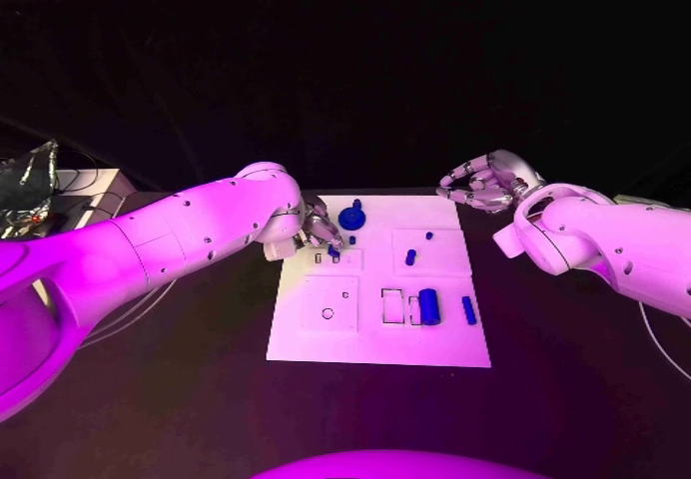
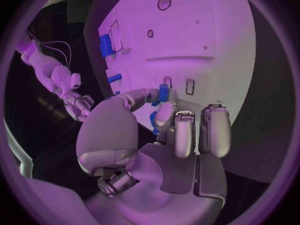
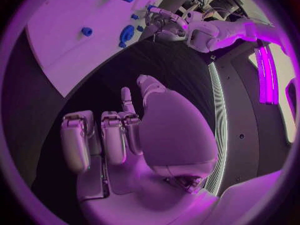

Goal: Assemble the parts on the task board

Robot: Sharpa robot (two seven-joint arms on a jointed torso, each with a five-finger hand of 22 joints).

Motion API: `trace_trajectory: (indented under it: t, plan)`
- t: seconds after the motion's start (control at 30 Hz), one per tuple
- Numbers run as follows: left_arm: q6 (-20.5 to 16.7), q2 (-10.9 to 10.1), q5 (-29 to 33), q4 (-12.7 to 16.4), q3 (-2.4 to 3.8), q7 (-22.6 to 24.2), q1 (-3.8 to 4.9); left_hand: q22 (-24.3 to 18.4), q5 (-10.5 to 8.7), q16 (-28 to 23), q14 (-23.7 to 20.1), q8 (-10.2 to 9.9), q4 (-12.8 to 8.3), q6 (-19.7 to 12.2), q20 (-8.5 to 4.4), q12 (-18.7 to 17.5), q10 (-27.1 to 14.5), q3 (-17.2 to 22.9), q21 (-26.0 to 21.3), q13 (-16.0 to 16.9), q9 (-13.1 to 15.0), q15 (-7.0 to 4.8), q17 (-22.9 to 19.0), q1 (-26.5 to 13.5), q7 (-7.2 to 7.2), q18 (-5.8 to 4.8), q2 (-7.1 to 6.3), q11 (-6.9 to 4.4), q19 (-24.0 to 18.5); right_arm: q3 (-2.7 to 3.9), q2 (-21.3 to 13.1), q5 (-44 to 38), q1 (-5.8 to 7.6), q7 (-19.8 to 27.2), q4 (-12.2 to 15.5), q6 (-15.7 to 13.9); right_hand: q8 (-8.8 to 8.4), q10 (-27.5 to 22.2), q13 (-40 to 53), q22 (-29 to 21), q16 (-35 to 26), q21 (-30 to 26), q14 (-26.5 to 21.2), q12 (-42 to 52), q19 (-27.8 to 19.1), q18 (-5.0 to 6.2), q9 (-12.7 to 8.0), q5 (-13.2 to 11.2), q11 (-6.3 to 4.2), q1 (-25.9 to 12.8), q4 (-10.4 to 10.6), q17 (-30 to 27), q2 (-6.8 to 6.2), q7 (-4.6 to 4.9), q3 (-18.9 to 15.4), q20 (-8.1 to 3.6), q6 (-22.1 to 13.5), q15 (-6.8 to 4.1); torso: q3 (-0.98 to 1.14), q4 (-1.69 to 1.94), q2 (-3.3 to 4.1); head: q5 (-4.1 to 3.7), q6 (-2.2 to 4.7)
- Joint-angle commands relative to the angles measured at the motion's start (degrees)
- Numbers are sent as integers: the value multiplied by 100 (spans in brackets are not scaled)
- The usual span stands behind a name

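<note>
The white task board [image 1: 377, 334] lies in the middle of the table. My left hand [image 1: 320, 232] hovers over its far left part and pinches a small blue part [image 2: 163, 92] between thumb and a finger, right above two small rectangular slots [image 2: 189, 86]. On the board lie a round blue part [image 1: 352, 215], a short peg [image 1: 410, 257], a thick blue cylinder [image 1: 427, 304] and a slim blue bar [image 1: 468, 310]. My right hand [image 1: 489, 183] hangs off the board's far right corner, its fingers curled in with nothing in them.
The black table [image 1: 173, 399] surrounds the board. Cables and a shiny bag [image 1: 32, 180] sit at the far left edge. The board's near left has a round hole [image 1: 327, 313], and its near right has a rectangular recess [image 1: 391, 305] beside the cylinder.
</note>
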Motion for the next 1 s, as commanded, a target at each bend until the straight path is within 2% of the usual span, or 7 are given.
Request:
trace_trajectory:
  t: [0.03, 0.3, 0.53, 0.7, 1.0]
  plan:
    - [31, 37, -146, 0, -28, 4, -2, -5, -18, 25, 608, 3, -380, 618, -40, 24, 59, 342, 14, 29, 1251, -45, 1507, 34, -577, -63, 88, 0, 3, 2, -1, -63, -4, 79, 13, 40, 8, 601, 1508, 1397, 36, -12, 588, 35, 525, 5, 6, -24, 8, -13, 8, 1504, -29, -8, 38, -18, -38, -18, 0, 7, 3, -9, -17]
    - [15, 18, -172, 30, -52, 4, -3, -1, -121, 25, 608, -50, -331, 724, -65, 60, 129, 208, 7, 121, 1329, -71, 1507, 33, -614, -66, 163, -29, 13, 2, -7, -66, -4, 80, 16, 47, 8, 601, 1508, 1395, 34, -14, 586, 35, 524, 6, 12, -25, 9, -15, 7, 1498, -34, -8, 44, -18, -42, -18, -1, 2, 0, -7, -60]
    - [103, 2, -229, 93, -55, -4, -3, 2, -138, 25, 608, -59, -327, 749, -69, 76, 148, 177, 6, 153, 1347, -75, 1507, 35, -624, -67, 172, -36, 16, 2, -17, -67, -4, 79, 17, 57, 8, 601, 1508, 1395, 34, -14, 586, 35, 524, 6, 12, -25, 9, -15, 7, 1498, -34, -8, 44, -18, -42, -18, -3, 13, -2, -34, -65]
    - [135, -4, -296, 117, -57, -8, -3, 2, -153, 25, 608, -67, -324, 759, -71, 73, 150, 166, 6, 151, 1355, -78, 1507, 41, -627, -67, 186, -40, 17, 2, -22, -67, -4, 80, 18, 56, 8, 601, 1508, 1395, 34, -14, 586, 35, 524, 6, 12, -25, 9, -15, 7, 1498, -34, -8, 44, -18, -42, -18, -1, 7, -4, -18, -86]
    - [149, -8, -409, 156, -66, -12, -7, 9, -232, 25, 608, -101, -312, 789, -79, 86, 170, 102, 5, 190, 1392, -85, 1507, 46, -637, -69, 209, -47, 24, 2, -22, -67, -5, 84, 14, 60, 8, 601, 1508, 1395, 34, -14, 586, 35, 524, 6, 12, -25, 9, -15, 7, 1498, -34, -8, 44, -18, -42, -18, -1, 8, -5, -17, -85]
